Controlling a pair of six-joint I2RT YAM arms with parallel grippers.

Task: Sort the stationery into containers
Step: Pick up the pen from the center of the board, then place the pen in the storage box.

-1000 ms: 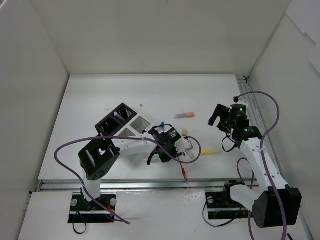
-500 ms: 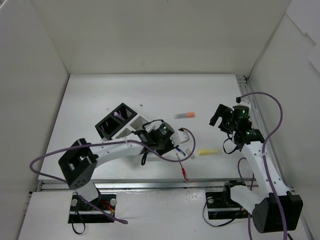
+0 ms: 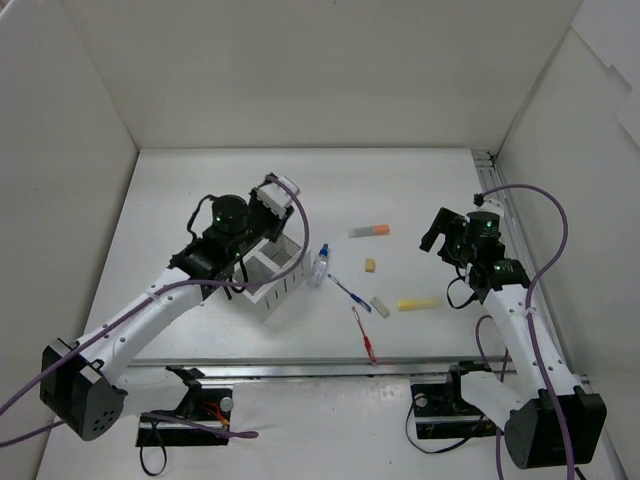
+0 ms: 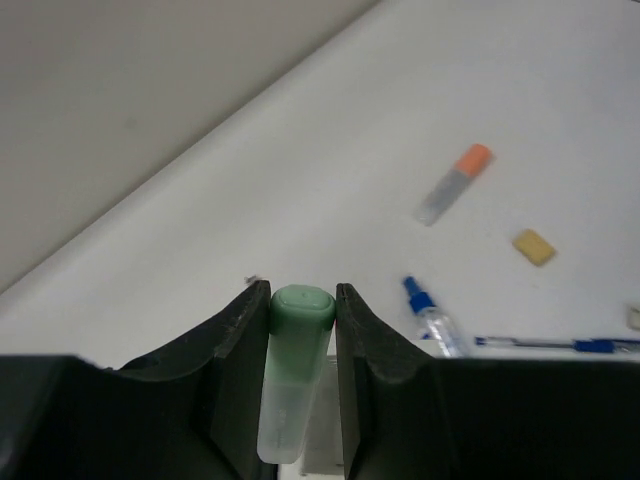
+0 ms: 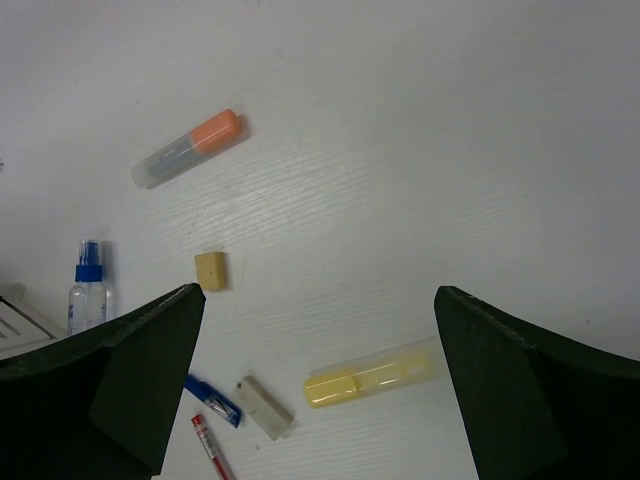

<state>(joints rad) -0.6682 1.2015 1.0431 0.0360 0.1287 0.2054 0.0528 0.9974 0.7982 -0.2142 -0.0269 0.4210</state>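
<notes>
My left gripper is shut on a green highlighter, cap outward, held above the far end of the white slatted box. In the left wrist view the gripper clamps the cap. The black box is hidden under the left arm. My right gripper is open and empty, hovering above the yellow highlighter. On the table lie an orange highlighter, a beige eraser, a blue-capped bottle, a blue pen, a grey eraser and a red pen.
White walls close in the table at the back and on both sides. A rail runs along the near edge. Purple cables loop off both arms. A corner of the white box shows below the left fingers.
My left arm has swung from the middle of the table back and to the left, carrying the green highlighter over the boxes. The items it covered now show. The right arm has barely moved.
</notes>
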